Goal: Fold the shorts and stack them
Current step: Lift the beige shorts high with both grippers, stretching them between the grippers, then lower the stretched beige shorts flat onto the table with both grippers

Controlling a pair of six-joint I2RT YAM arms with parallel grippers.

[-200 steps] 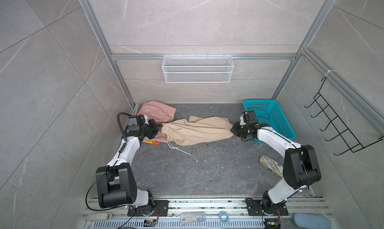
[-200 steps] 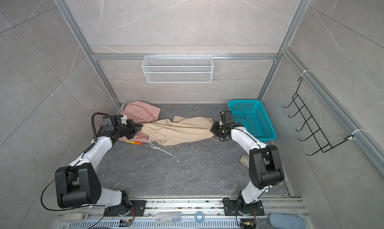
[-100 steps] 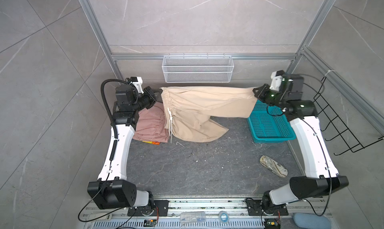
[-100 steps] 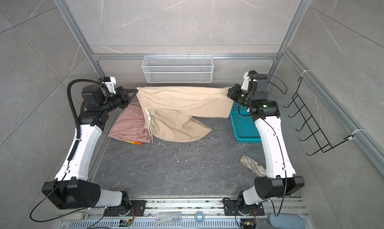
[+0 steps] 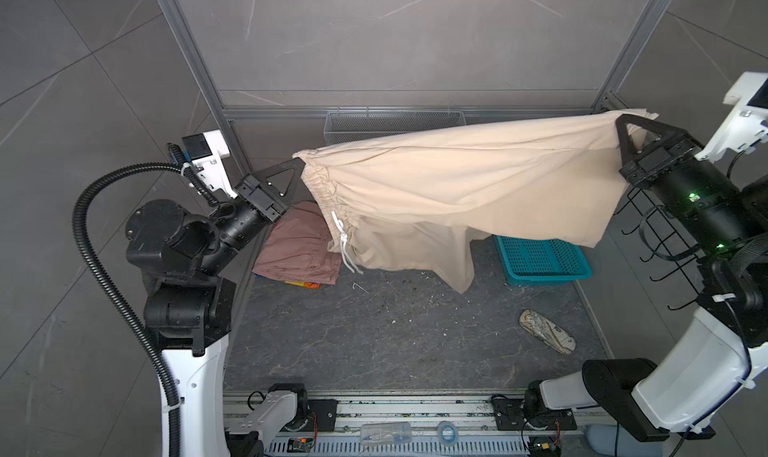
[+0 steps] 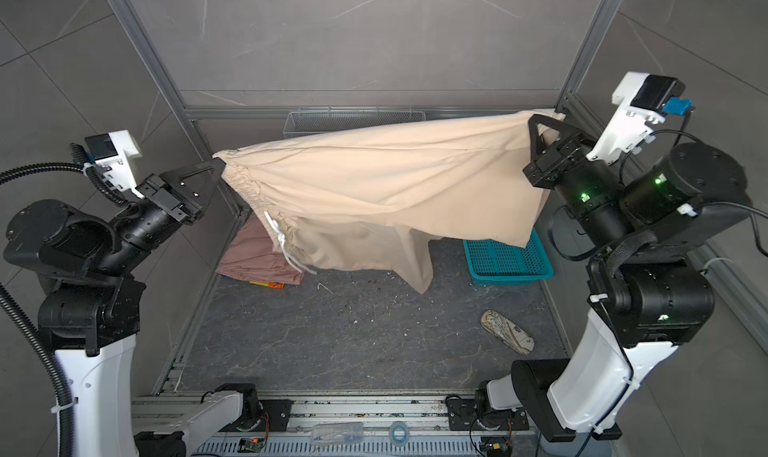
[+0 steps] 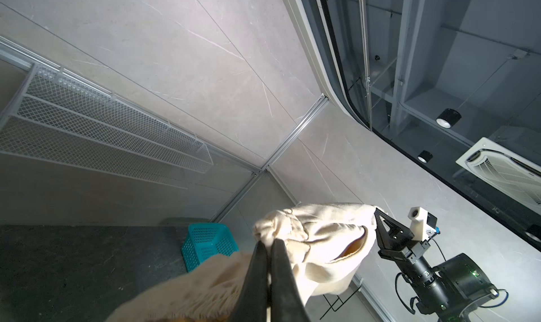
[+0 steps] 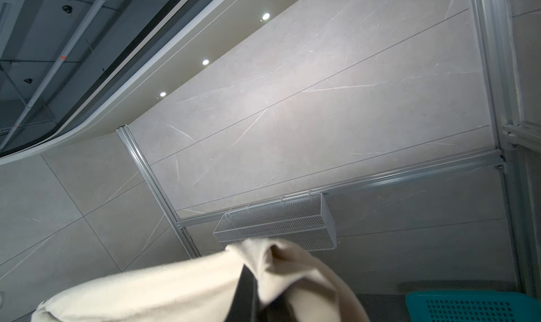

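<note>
1. Both grippers are clenched, as both top views show: the left gripper [image 5: 298, 164] is clamped on the gathered waistband corner of the plain beige fabric shorts [image 5: 457, 176], and the right gripper [image 5: 620, 122] pinches the hem corner of one leg. The garment hangs stretched between them, high above the dark grey stone floor [image 5: 374, 334], with its white drawstring [image 5: 345, 247] dangling and the other leg drooping in the middle.
2. In both top views, the plain dusty pink shorts [image 5: 299, 251] lie folded on the floor beside the left wall, below the waistband end. They rest on the shiny rainbow-striped shorts [image 5: 306, 284], of which only an orange-and-yellow edge shows. The teal perforated plastic basket [image 5: 540, 259] sits on the floor under the leg end, and a flat patterned oval object [image 5: 546, 332] lies near the right arm's base.
3. Left wrist view: two black fingers [image 7: 254, 270] are closed together on a bunch of the beige fabric, which runs across to the right gripper [image 7: 380, 222] gripping its far end. The teal basket [image 7: 207, 244] stands on the floor beyond.
4. Right wrist view: the beige fabric [image 8: 175, 285] drapes over the dark finger [image 8: 247, 282], hiding the fingertips. A white wire-mesh shelf [image 8: 278, 224] hangs on the back wall.
</note>
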